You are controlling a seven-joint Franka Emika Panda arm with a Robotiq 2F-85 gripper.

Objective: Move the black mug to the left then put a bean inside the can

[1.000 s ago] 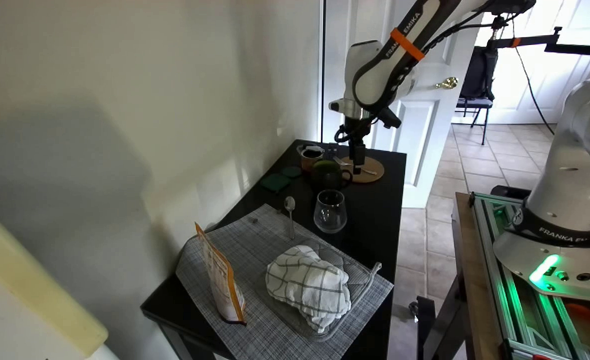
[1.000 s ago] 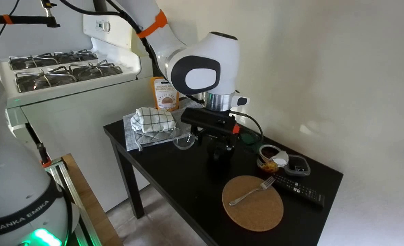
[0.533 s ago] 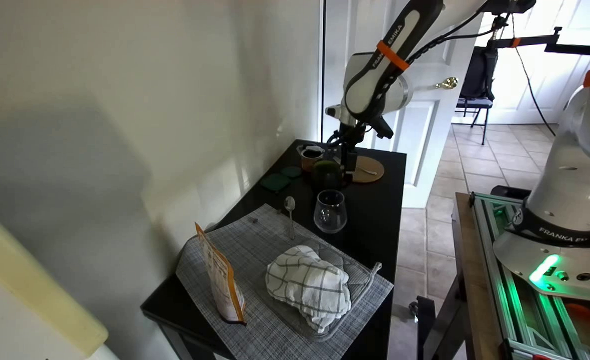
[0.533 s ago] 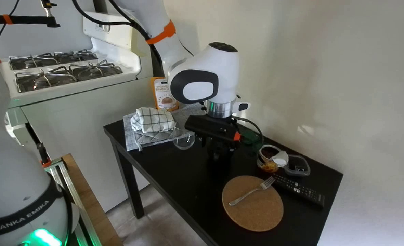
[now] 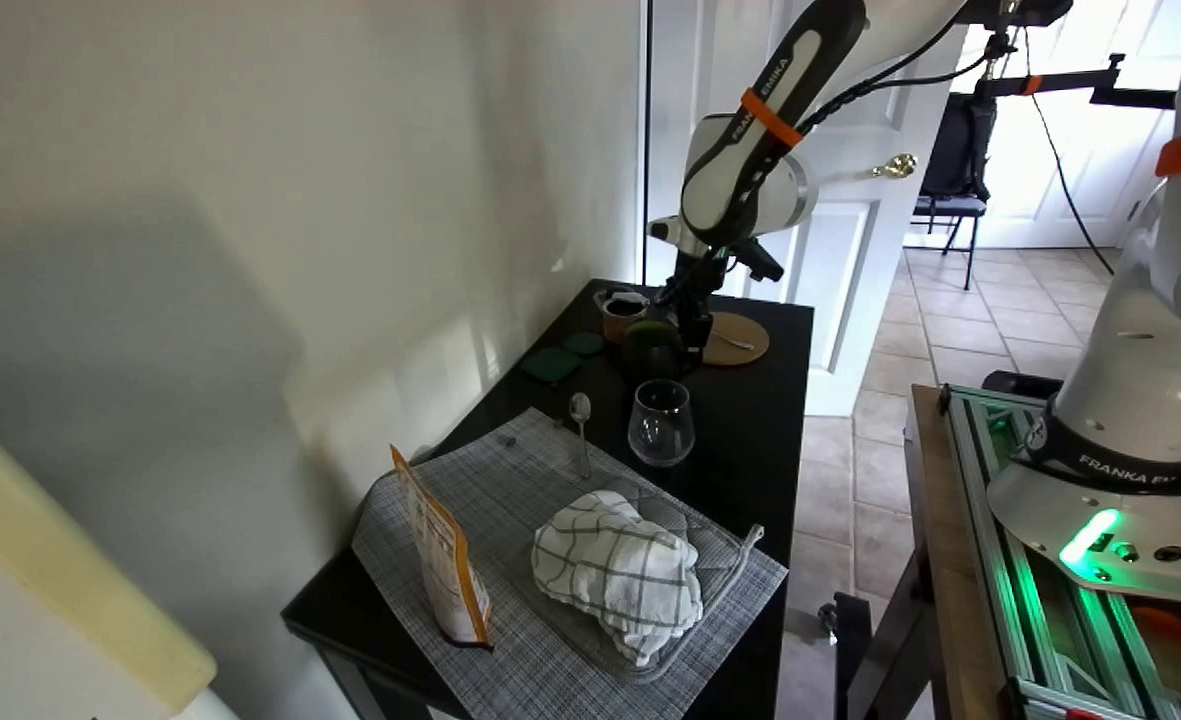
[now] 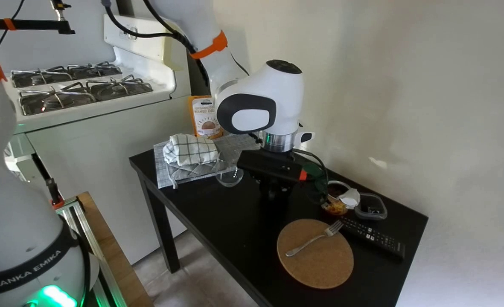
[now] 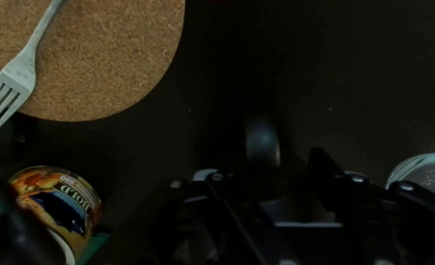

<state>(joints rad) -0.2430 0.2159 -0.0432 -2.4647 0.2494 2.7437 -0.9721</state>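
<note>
The black mug point(image 5: 650, 352) stands on the black table in an exterior view, beyond the clear glass. Its handle point(image 7: 263, 141) shows in the wrist view. My gripper point(image 7: 269, 163) is open, with its fingers point(image 7: 317, 156) on either side of the handle and a gap visible on the right. In an exterior view my gripper point(image 5: 694, 345) covers the handle side of the mug. In the other outside picture my gripper point(image 6: 273, 192) hides most of the mug. The opened can point(image 6: 336, 204) stands near the wall; its label point(image 7: 64, 206) shows in the wrist view. I cannot identify a bean.
A clear glass point(image 5: 661, 425) stands close to the mug. A cork mat point(image 6: 316, 256) with a fork point(image 6: 316, 240), a remote point(image 6: 373, 236) and a plastic container point(image 6: 370, 207) lie near the can. A spoon point(image 5: 582, 420), cloth point(image 5: 618, 565) and bag point(image 5: 445, 560) are on the grey placemat.
My gripper has come down and moved toward the mug, and its fingers now cover the handle in an exterior view. The mug shows no clear movement.
</note>
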